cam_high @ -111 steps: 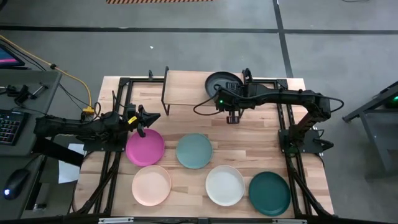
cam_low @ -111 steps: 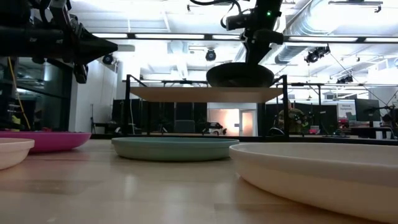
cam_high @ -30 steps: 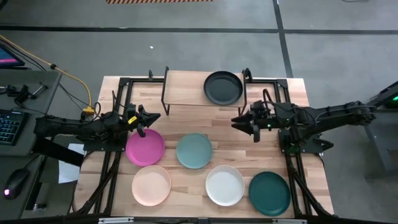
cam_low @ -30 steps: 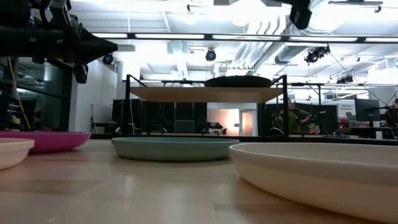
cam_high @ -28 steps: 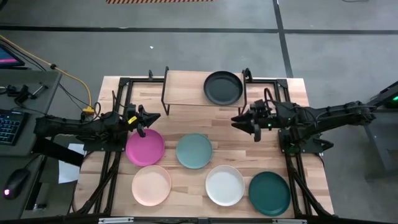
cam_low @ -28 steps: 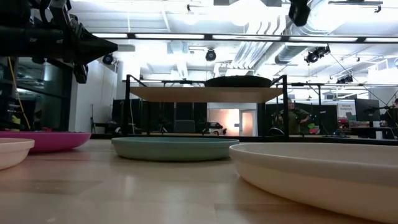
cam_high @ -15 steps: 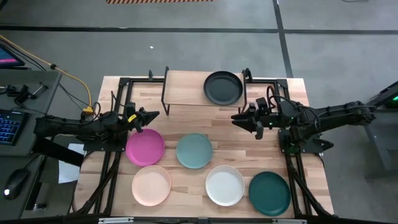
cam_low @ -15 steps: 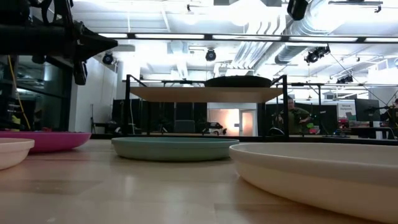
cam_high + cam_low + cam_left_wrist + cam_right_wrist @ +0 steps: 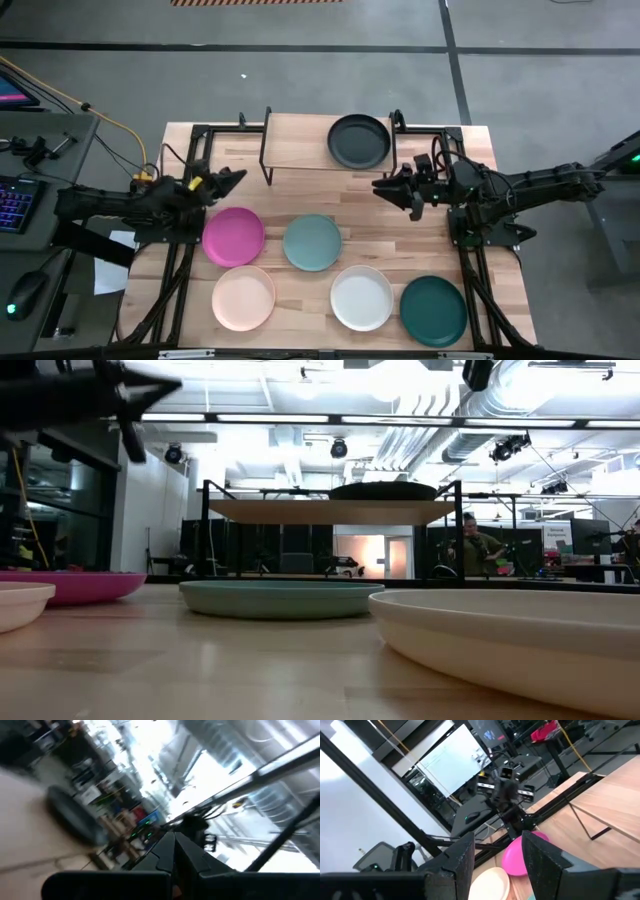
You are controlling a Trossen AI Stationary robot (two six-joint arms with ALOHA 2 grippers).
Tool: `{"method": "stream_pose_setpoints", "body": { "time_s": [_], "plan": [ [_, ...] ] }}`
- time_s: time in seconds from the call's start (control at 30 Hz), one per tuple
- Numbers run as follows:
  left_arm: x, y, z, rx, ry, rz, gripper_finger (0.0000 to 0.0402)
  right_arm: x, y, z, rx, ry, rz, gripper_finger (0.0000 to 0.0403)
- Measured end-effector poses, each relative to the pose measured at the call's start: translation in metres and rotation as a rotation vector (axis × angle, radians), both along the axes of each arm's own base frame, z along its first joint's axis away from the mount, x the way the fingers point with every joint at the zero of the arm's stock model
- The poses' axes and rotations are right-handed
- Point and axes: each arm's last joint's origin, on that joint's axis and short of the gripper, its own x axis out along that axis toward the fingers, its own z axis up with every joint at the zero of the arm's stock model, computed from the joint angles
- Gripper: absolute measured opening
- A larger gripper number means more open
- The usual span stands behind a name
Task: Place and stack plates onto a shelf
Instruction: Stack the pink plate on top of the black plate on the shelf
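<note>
1. Plates: only the black plate (image 9: 359,141) is done; it lies on the right half of the shelf (image 9: 300,140), which stands at the far edge of the worktop (image 9: 470,240)
2. Five are left on the worktop: the magenta plate (image 9: 233,236) near the left edge, the light teal plate (image 9: 312,242) at the middle, and the peach plate (image 9: 243,298), white plate (image 9: 362,298) and dark teal plate (image 9: 434,310) in a row along the near edge
3. The left half of the shelf is bare, so judged from this the task is about one sixth done
4. The right end effector (image 9: 386,187) hangs above the worktop just off the shelf's right end; its own wrist view shows its fingers (image 9: 462,860) apart with nothing between them
5. The left end effector (image 9: 232,178) hovers beyond the magenta plate's far rim; its fingers meet at the tips and carry nothing, as far as its blurred wrist view shows
</note>
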Motion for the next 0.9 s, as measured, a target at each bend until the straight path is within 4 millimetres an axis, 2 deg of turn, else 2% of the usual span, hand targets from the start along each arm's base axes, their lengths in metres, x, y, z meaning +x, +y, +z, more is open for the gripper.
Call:
{"method": "stream_pose_setpoints", "body": {
  "time_s": [0.17, 0.33, 0.53, 0.7, 0.8, 0.9],
  "plan": [
    [0.001, -0.001, 0.034, 0.086, -0.001, 0.002, 0.0039, 0.000, 0.000, 0.000, 0.021, -0.001, -0.007, 0.0145],
    [0.008, -0.002, 0.068, 0.211, 0.145, 0.004, 0.0104, 0.000, 0.000, 0.000, 0.045, -0.002, -0.007, 0.0145],
    [0.018, -0.004, 0.098, 0.292, 0.314, -0.088, 0.0170, 0.000, 0.000, 0.000, 0.038, -0.002, 0.003, 0.0145],
    [0.034, -0.012, 0.111, 0.336, 0.410, -0.290, 0.0196, 0.000, 0.000, 0.000, 0.036, -0.001, 0.014, 0.0145],
    [0.049, -0.022, 0.109, 0.339, 0.527, -0.408, 0.0197, 0.000, 0.001, 0.000, 0.036, 0.000, 0.028, 0.0145],
    [0.064, -0.037, 0.099, 0.337, 0.722, -0.517, 0.0197, 0.000, 0.002, 0.000, 0.034, 0.004, 0.064, 0.0145]
  ]
}}
